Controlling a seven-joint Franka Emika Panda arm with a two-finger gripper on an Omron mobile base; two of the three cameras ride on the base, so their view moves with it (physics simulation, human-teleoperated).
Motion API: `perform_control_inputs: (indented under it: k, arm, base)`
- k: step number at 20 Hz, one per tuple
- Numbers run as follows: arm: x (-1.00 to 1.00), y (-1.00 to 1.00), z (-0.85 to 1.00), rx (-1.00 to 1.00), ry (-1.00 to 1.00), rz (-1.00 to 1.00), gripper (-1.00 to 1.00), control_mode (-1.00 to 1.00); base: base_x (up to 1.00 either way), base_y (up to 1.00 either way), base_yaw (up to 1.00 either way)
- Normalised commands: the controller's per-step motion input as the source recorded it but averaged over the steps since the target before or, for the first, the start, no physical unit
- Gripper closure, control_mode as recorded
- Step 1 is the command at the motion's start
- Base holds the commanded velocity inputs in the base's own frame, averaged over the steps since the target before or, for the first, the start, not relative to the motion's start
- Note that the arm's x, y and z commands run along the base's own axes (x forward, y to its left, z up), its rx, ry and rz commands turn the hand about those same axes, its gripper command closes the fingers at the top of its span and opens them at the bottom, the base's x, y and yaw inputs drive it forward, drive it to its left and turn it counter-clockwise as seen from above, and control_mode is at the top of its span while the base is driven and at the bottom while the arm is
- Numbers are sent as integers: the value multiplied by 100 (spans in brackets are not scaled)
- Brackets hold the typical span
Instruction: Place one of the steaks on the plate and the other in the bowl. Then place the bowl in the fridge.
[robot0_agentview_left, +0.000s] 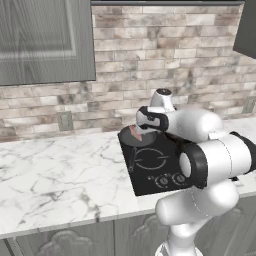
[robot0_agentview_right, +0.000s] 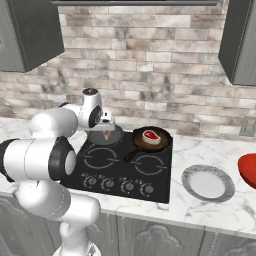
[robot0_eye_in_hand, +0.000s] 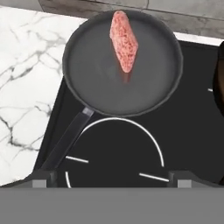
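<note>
From the left base view, the gripper (robot0_agentview_left: 136, 131) hangs just above a grey pan (robot0_agentview_left: 131, 137) holding the plain pink steak (robot0_agentview_left: 135, 132).

In the right base view, counted: two steaks, the rimmed steak (robot0_agentview_right: 151, 136) in a dark pan (robot0_agentview_right: 151, 140) beside the gripper; one plate (robot0_agentview_right: 208, 183); one bowl (robot0_agentview_right: 248, 170) farthest off.

In the hand view, the fingertips (robot0_eye_in_hand: 43, 179) stand spread wide, empty; the pink steak lies ahead. It looks soft, light and slippery; pinching across its narrow middle seems best.

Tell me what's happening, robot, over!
Fingers open, empty, hovering above the black stovetop. Flat pink-red steak lies in the grey frying pan just ahead. Nothing in the way.
</note>
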Motion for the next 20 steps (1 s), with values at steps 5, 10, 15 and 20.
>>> perform_control_inputs:
  k: [5,10,15,20]
  arm:
    - [35,2,-20,0,6,0,-100,-100]
    - [37,0,-19,0,5,0,-100,-100]
    - [39,3,-25,0,5,0,-100,-100]
    - [39,8,-31,0,3,0,-100,-100]
  base:
    - [0,0,0]
    - [0,0,0]
    - [0,0,0]
    - [0,0,0]
